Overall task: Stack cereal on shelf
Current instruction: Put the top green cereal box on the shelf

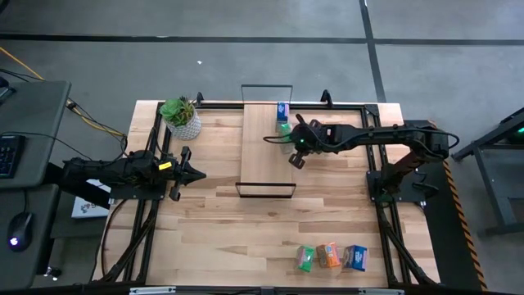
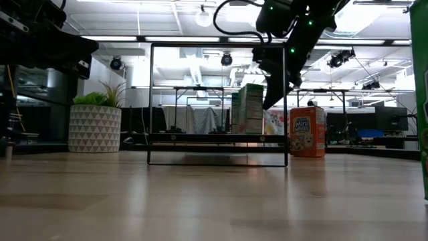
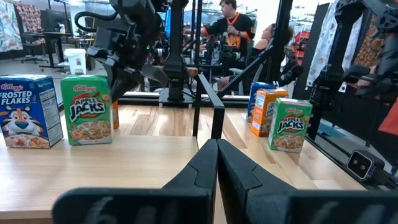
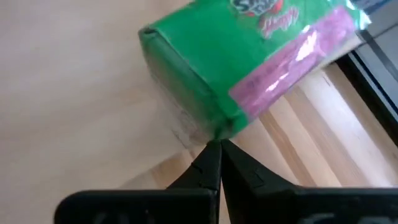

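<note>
The shelf point(image 1: 262, 156) is a light-wood plank with black wire ends in the table's middle. A blue cereal box point(image 1: 282, 109) and a green one point(image 1: 284, 131) stand upright on its far end; both show in the left wrist view, blue point(image 3: 28, 112) and green point(image 3: 87, 111). My right gripper point(image 4: 216, 149) is shut, its tips right at the green box's point(image 4: 249, 68) top corner, on the side toward the table's right. An orange box point(image 2: 307, 132) stands on the table just right of the shelf. My left gripper point(image 1: 196, 174) is shut and empty, left of the shelf. My right gripper has its shut fingertips point(image 4: 208, 155) at the green box's upper corner point(image 4: 211, 127), slanting down from the table's right. I cannot tell whether they touch it. The box stands upright on the plank.
A green point(image 1: 305, 258), an orange point(image 1: 328, 255) and a blue box point(image 1: 355, 257) stand in a row near the table's front right edge. A potted plant point(image 1: 182, 119) stands at the far left. People show in the room beyond the table point(image 3: 233, 25).
</note>
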